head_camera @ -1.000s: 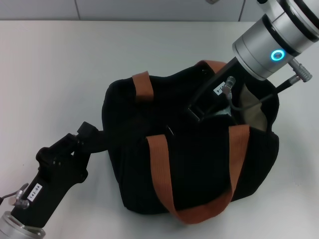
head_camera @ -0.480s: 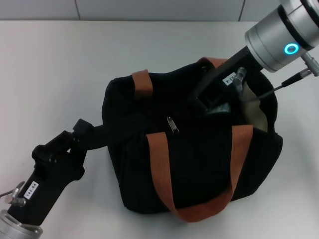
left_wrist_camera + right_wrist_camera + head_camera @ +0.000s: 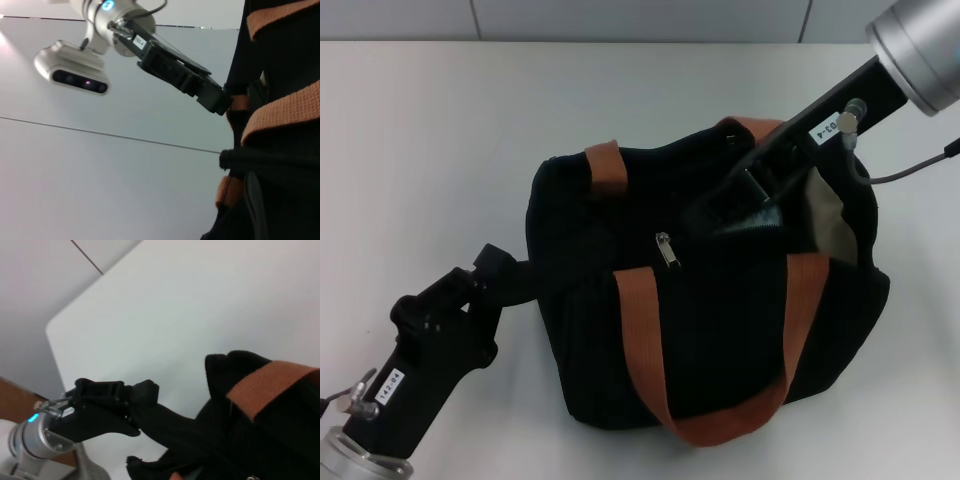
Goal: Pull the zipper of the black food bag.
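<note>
Now: left gripper (image 3: 492, 268) on bag strap (image 3: 525, 277)

Worktop (image 3: 440, 130): plain white surface, matte, filling most of the head view. Wall (image 3: 620, 18): pale grey panels along the far edge of the worktop, divided by thin dark vertical seams. A thin dark seam crosses the pale surface in the left wrist view.
</note>
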Controlling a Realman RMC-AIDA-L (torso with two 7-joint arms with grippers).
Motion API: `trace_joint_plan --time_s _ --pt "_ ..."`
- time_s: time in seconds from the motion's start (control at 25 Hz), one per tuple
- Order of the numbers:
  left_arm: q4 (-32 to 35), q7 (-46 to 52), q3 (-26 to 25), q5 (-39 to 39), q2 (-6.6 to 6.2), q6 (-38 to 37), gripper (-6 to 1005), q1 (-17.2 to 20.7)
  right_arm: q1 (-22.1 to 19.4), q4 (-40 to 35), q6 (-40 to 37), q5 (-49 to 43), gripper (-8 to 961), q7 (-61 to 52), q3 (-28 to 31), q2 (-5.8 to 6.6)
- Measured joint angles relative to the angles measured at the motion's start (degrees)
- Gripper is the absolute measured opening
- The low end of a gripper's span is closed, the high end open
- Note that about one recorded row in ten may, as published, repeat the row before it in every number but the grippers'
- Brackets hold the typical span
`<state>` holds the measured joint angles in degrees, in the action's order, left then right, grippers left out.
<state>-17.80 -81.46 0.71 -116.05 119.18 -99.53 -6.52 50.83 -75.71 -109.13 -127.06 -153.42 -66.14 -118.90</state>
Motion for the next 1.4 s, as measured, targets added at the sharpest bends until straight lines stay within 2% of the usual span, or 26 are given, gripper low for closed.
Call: trace_joint_plan --time_s 0.08,0.28,0.52,0.68,0.8,0.88,1.04,1.08,1.2,1.28,1.4 --pt "-0.3 0.2 0.2 0.0 -0.01 1.3 26 -0.2 1.0 -2.5 -0.8 -2.2 34 -2.7 -2.7 -0.15" --pt "-0.8 0.1 0.0 0.0 0.00 3.8 26 -1.2 3.8 -3.5 -0.4 -6.8 130 -5.7 -6.6 -0.39" --pt "-1.0 0.1 -0.1 -0.1 -0.01 4.0 26 -1.9 6.2 -1.2 2.0 -7.7 261 -7.4 -7.5 -0.60" --pt "-0.9 0.1 -0.1 -0.2 0.00 3.7 26 -1.9 7.2 1.2 3.8 -7.6 257 -8.0 -8.4 -0.67" --pt "-0.7 0.0 0.0 -0.2 -0.01 3.7 26 -1.8 8.1 3.7 5.6 -7.4 254 -8.6 -11.1 -0.75" --pt "-0.2 0.2 0.0 -0.2 -0.01 3.6 26 -1.5 8.5 5.5 8.7 -7.2 252 -9.2 -15.3 -0.84" --pt "0.0 0.2 0.1 -0.1 0.00 3.6 26 -1.4 9.0 7.3 11.3 -6.4 248 -9.3 -18.5 -0.88" --pt "0.0 -0.4 -0.5 0.1 0.00 3.5 26 -1.3 9.1 8.4 12.8 -5.9 247 -9.3 -21.4 -0.93" --pt "0.2 -1.2 -1.8 0.2 0.00 3.3 26 -1.3 8.0 8.1 14.4 -5.8 244 -9.1 -25.0 -0.97" --pt "0.7 -2.0 -3.1 0.2 0.00 3.8 26 -1.6 4.9 5.3 16.5 -5.8 242 -9.0 -27.3 -0.98" --pt "2.2 -2.4 -3.0 0.0 0.00 5.1 26 -2.0 3.5 3.8 17.4 -6.0 239 -8.9 -27.3 -0.88"
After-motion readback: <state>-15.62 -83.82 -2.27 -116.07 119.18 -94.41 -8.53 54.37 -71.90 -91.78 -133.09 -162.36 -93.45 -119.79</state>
